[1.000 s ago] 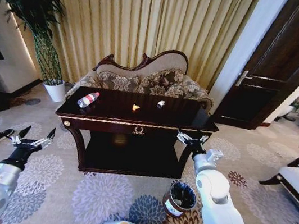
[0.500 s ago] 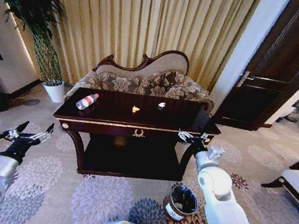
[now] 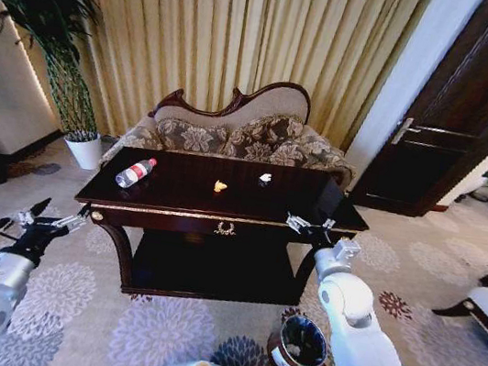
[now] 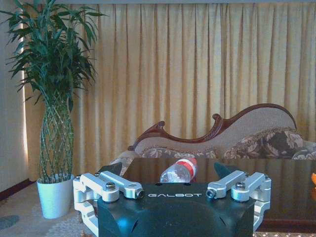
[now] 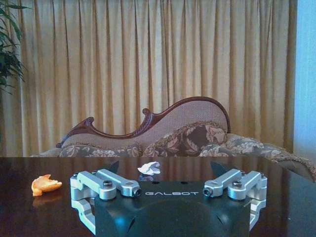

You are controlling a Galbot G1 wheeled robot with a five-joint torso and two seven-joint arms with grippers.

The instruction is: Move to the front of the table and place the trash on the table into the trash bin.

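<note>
Both sets of jaws stand spread apart with nothing between them. The right gripper (image 3: 309, 225) is raised at the worktop's (image 3: 175, 210) front edge, near its right end, pointing across the dark glossy top toward the sofa (image 3: 233, 135). From that wrist the jaws frame a small white crumpled scrap (image 5: 149, 168) lying on the wood ahead, and off to one side sits a small orange scrap (image 5: 45, 184), well apart from the white one.

The left gripper (image 3: 54, 221) is held level above table height, off the left end of the worktop and clear of it. Its wrist camera looks along the tabletop at the clear plastic bottle (image 4: 178, 171), which lies on its side with the red-and-white label showing.

From above, the bottle (image 3: 135, 171) rests near the left end of the top, its red cap toward the back. The orange scrap (image 3: 219, 186) sits around the middle, and the white scrap (image 3: 265, 178) a little to the right of it and farther back, all three apart from one another.

The trash bin (image 3: 297, 347) stands on the carpet in front of the worktop's right end, just beside the robot's right arm, its dark mouth open upward and a pale label on its side. A potted plant in a white pot (image 3: 88, 148) stands by the curtains (image 3: 249, 35) at the left.
</note>
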